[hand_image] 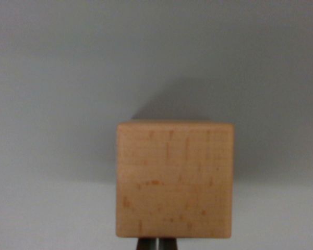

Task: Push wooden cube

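Observation:
A light wooden cube [175,179] with fine grain flecks fills the lower middle of the wrist view, resting on a plain grey surface [52,208]. Its near face is toward the camera and slightly blurred from closeness. Just below the cube's bottom edge, two dark fingertips [146,244] of my gripper [157,244] peek into the frame, pressed together with only a thin seam between them. They sit right at the cube's near face; whether they touch it is hidden. The cube casts a soft shadow up and to the wrist view's right.
Only the grey surface and a grey backdrop [146,47] surround the cube on all sides.

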Action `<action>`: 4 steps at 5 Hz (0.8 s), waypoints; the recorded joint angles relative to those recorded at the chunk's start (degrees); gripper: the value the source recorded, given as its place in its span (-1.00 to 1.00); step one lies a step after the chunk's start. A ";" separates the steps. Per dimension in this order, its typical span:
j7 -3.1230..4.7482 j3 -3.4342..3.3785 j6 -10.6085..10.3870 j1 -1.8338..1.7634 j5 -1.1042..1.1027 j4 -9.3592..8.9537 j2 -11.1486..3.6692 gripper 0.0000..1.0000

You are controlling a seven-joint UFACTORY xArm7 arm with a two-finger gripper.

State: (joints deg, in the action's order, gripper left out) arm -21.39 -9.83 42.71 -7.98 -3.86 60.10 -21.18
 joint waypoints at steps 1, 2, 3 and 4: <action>0.00 0.00 0.00 0.00 0.00 0.00 0.00 1.00; 0.24 0.30 0.84 0.06 -0.28 2.43 -1.61 1.00; 0.24 0.30 0.84 0.06 -0.28 2.43 -1.61 1.00; 0.44 0.56 1.57 0.11 -0.52 4.57 -3.04 1.00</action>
State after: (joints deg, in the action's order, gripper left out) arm -20.94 -9.26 44.29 -7.87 -4.38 64.67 -24.22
